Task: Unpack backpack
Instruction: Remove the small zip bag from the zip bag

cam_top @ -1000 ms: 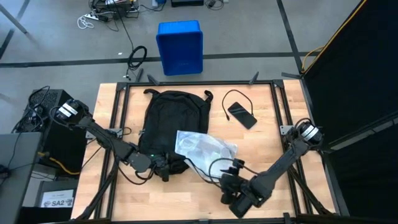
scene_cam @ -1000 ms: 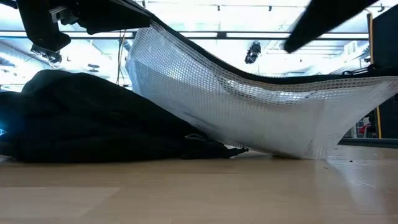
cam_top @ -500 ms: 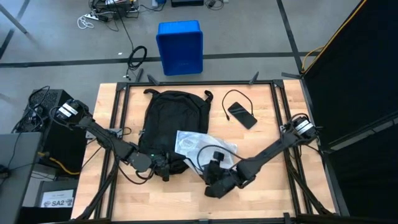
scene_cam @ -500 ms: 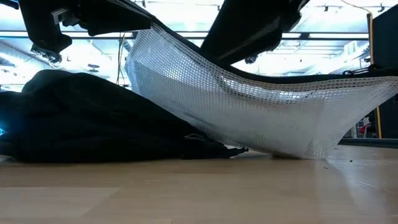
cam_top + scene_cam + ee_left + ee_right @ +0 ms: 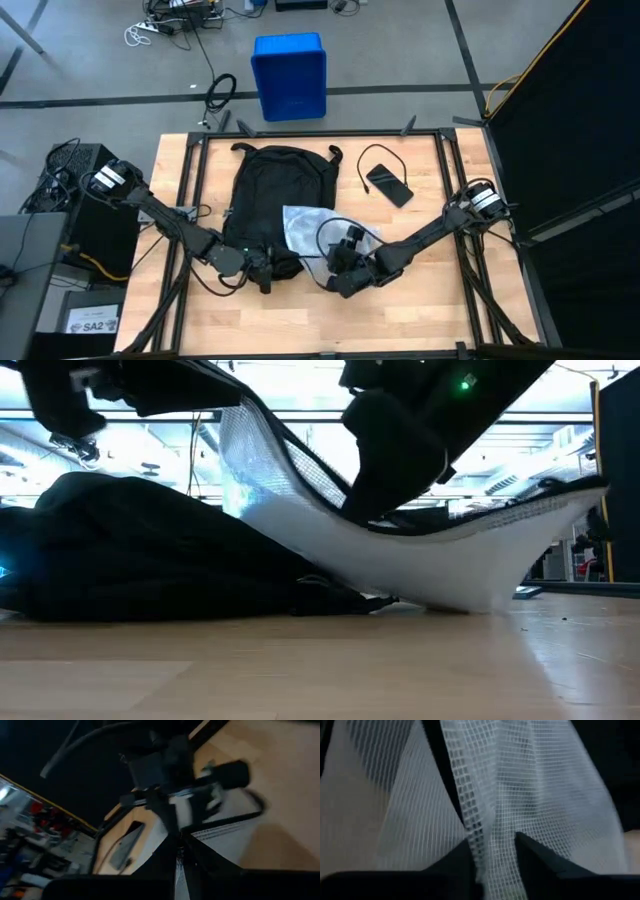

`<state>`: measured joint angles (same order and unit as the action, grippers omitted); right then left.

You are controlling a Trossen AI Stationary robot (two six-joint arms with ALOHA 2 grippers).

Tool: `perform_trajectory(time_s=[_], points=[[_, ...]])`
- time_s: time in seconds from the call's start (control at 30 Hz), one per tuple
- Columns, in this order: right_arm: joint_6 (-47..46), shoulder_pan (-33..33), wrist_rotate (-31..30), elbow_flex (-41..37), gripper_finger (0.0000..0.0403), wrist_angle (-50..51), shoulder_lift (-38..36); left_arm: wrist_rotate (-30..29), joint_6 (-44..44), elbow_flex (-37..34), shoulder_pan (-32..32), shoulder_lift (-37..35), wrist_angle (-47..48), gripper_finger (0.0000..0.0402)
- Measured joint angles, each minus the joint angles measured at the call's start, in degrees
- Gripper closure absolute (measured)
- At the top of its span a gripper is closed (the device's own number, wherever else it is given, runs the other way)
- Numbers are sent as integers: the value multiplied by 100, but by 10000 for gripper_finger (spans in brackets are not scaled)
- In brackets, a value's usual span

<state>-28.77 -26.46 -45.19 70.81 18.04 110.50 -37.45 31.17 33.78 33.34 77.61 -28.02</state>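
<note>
The backpack (image 5: 272, 205) lies flat on the wooden desk (image 5: 440, 300), its rounded top toward the far edge where the blue bin (image 5: 289, 76) stands on the floor beyond. In the low view the backpack (image 5: 130, 550) is a dark mound resting on the desk surface.

A white mesh pouch (image 5: 305, 228) with a black edge hangs half over the backpack's near right corner and spills onto the desk beside it. In the low view the mesh pouch (image 5: 420, 565) sags from the left pincer down to the wood, with its far end lifted.

The left pincer (image 5: 262, 272) is well above the backpack's near edge, its fingers together on the mesh pouch's raised edge.

The right pincer (image 5: 340, 262) is just right of the backpack's near corner, on the mesh pouch. In the right wrist view its two dark fingertips (image 5: 535, 857) stand close on either side of a fold of white mesh (image 5: 490, 810), closing on it. In the low view that arm presses down into the middle of the pouch.

A black smartphone (image 5: 389, 184) with a thin black cable (image 5: 363, 158) lies on the desk to the right of the backpack's top, well apart from both pincers.
</note>
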Motion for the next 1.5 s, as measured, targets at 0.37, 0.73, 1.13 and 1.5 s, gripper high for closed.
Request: perform_trajectory(time_s=[0.37, 0.73, 1.13, 1.5], points=[[726, -55, -1553, 235, 401, 6, 0, -337, -636, 510, 35, -1, 1145, 337], [1053, -57, -1677, 415, 403, -78, 0, -632, -975, 758, 154, -3, 1028, 246], [1057, -55, -1460, 415, 403, -218, 0, -405, -1364, 758, -568, 444, 956, 218], [1038, -48, -1319, 397, 403, -220, 0, -477, -1374, 1169, -381, 353, 954, 218]])
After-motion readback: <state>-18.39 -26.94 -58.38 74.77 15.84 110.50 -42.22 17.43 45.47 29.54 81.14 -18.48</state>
